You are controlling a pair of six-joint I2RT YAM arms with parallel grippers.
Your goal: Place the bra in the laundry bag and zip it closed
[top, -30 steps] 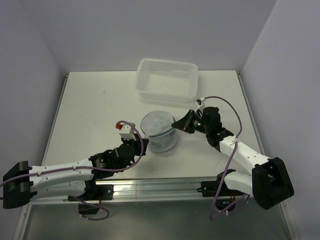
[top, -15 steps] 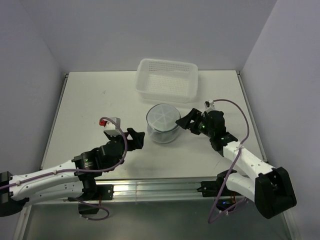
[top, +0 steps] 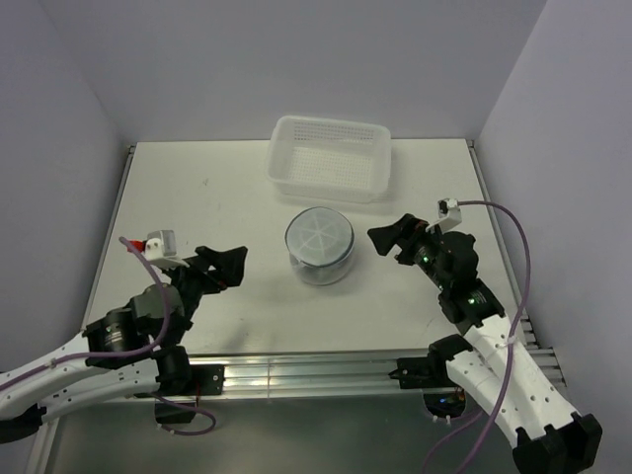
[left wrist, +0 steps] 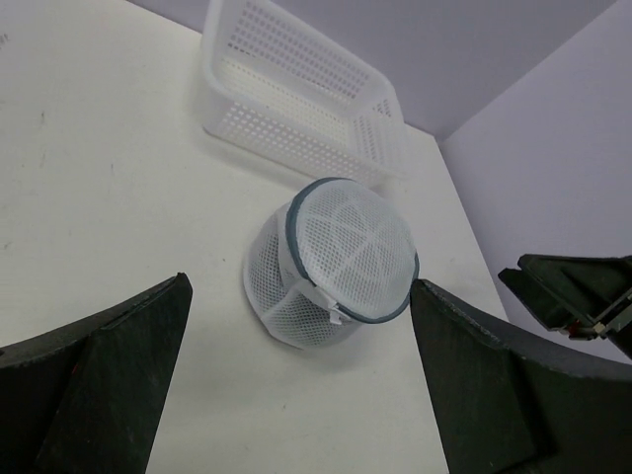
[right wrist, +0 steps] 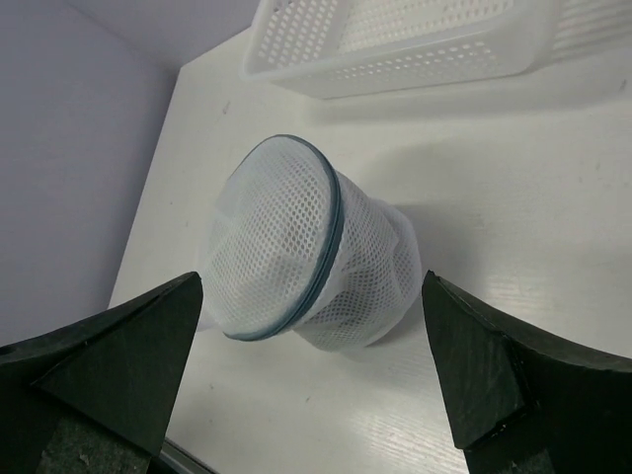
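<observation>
The laundry bag (top: 320, 245) is a round white mesh pod lying tilted on the table's middle, its two halves together and the dark zipper rim (left wrist: 348, 316) running all round. The bra is hidden; no black fabric shows through the mesh. My left gripper (top: 225, 266) is open, well to the left of the bag and apart from it. In the left wrist view the bag (left wrist: 336, 259) lies beyond the open left gripper (left wrist: 298, 296). My right gripper (top: 389, 237) is open just right of the bag, not touching. The right wrist view has the bag (right wrist: 296, 252) ahead of the right gripper (right wrist: 309, 286).
A white perforated rectangular basket (top: 331, 158) stands at the back of the table, just behind the bag. Purple walls close in the table on the left, back and right. The arms' bases and a metal rail (top: 306, 370) run along the near edge.
Both grippers have opened and drawn back from the bag, the left one to the left, the right one to the right. The bag now rests alone on the table.
</observation>
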